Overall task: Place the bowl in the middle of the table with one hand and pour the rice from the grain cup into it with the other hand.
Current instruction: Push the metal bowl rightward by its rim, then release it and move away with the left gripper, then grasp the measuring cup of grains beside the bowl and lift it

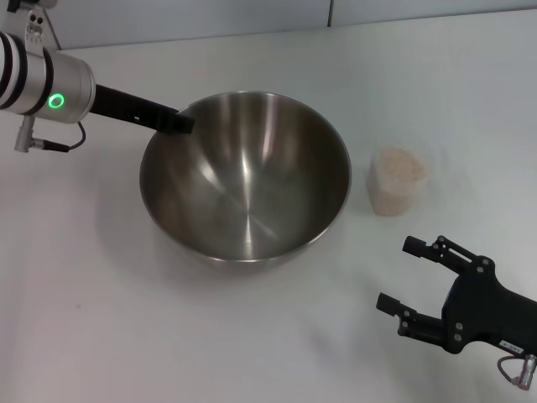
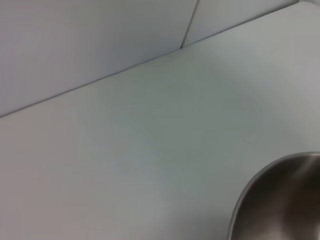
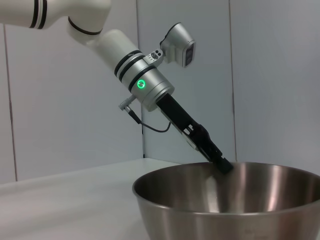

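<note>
The plain white smooth table (image 1: 101, 336) carries everything. The large round stainless-steel mixing bowl (image 1: 245, 176) sits near its middle, upright, its shiny brushed interior empty, with no grains in it. The black left gripper (image 1: 180, 122) on its silver-white arm reaches in from the robot's left and meets the bowl's far-left rim; in the right wrist view the left gripper's tip (image 3: 222, 165) sits right at the rim edge, seemingly pinching the wall, though whether its jaws are clamped on the steel or merely touching it cannot be told.

The step in hand looks like settling the bowl in place. To do it well, the left arm should keep the bowl flat, let go cleanly without tipping the thin rim, and lift clear before backing away, so the bowl does not slide on the smooth table.

The black right gripper (image 1: 403, 277) hovers near the robot's right front, its jaws spread apart and holding nothing, well apart from the bowl. The small transparent plastic grain cup (image 1: 397, 180) stands upright just beside the bowl on its right, not touching it, filled nearly to the top with whitish-beige rice (image 1: 398, 164).
</note>
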`<state>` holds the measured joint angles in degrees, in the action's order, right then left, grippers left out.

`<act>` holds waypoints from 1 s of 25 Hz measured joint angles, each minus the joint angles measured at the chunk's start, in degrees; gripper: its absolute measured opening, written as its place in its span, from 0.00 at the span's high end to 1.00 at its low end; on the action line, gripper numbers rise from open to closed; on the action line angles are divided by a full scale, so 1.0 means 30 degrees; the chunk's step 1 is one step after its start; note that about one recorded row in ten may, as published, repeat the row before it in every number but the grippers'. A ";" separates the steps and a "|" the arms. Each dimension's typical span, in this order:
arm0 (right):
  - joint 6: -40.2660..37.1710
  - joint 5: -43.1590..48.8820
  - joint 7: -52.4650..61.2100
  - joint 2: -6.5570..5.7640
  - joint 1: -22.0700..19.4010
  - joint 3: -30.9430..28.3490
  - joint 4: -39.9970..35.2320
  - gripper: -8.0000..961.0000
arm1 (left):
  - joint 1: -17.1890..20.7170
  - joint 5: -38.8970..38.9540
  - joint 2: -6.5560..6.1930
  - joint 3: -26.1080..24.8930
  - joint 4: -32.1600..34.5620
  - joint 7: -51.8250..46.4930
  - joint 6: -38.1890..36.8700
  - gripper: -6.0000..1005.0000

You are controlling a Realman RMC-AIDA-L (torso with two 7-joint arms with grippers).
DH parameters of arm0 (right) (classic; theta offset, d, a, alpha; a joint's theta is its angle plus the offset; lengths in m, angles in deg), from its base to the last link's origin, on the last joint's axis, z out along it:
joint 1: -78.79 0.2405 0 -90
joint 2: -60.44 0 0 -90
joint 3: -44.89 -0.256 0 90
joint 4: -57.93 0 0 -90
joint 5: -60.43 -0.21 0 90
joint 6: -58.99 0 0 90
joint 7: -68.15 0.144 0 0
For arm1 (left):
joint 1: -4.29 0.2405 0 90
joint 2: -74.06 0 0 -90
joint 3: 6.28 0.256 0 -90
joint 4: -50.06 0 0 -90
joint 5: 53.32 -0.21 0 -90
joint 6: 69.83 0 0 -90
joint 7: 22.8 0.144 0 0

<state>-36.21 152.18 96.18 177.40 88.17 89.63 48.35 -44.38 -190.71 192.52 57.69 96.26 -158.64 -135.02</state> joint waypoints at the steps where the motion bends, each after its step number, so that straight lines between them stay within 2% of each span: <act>1: 0.0003 0.0000 0.0000 0.0002 -0.0008 -0.0002 0.0001 0.13 | 0.0009 0.0039 0.0006 0.0003 0.0184 0.0067 -0.0064 0.75; 4: 0.0010 -0.0040 0.0000 0.0007 -0.0033 -0.0021 0.0001 0.13 | 0.0363 0.0268 0.0034 0.0008 0.1459 0.0258 -0.0542 0.69; 6: 0.0014 -0.0088 -0.0001 0.0008 -0.0066 -0.0073 0.0001 0.13 | 0.1085 0.0990 0.0059 0.0009 0.3024 0.0569 -0.1037 0.64; 10: 0.0017 -0.0115 -0.0004 0.0007 -0.0171 -0.0398 0.0014 0.13 | 0.3773 0.4601 0.0052 0.0035 0.6710 0.3303 -0.2293 0.54; 13: 0.0015 -0.0121 -0.0005 0.0019 -0.0296 -0.0962 0.0030 0.13 | 0.6324 0.7552 0.0014 0.0537 0.8532 0.6792 -0.2995 0.42; 15: 0.0017 -0.0120 -0.0006 0.0079 -0.0426 -0.1627 0.0045 0.13 | 0.7755 0.8508 -0.0038 0.1025 0.9311 0.8741 -0.3448 0.34; 16: 0.0023 -0.0121 -0.0005 0.0103 -0.0492 -0.1982 0.0065 0.13 | 0.7755 0.8508 -0.0038 0.1025 0.9311 0.8741 -0.3448 0.30; 17: 0.0075 -0.0120 -0.0006 0.0139 -0.0572 -0.2438 0.0093 0.13 | 0.9100 0.8226 -0.0096 0.1391 1.0075 0.9890 -0.4361 0.26; 20: 0.0768 -0.0121 -0.0004 0.0315 -0.0769 -0.4306 0.0136 0.13 | 1.0097 0.7082 -0.0079 0.1567 1.0813 1.0285 -0.5175 0.14; 22: 0.1778 -0.0120 0.0006 0.0556 -0.0815 -0.5961 0.0158 0.13 | 1.0580 0.6574 -0.0040 0.1728 1.1122 1.0329 -0.5347 0.14; 25: 0.3379 -0.0124 0.0032 0.0702 -0.0614 -0.7766 0.0417 0.13 | 1.0850 0.6481 -0.0039 0.1916 1.1209 1.0339 -0.5359 0.14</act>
<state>-26.08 151.81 96.28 179.50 86.33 66.33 49.60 -11.83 -171.26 192.41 63.44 129.89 -127.62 -151.10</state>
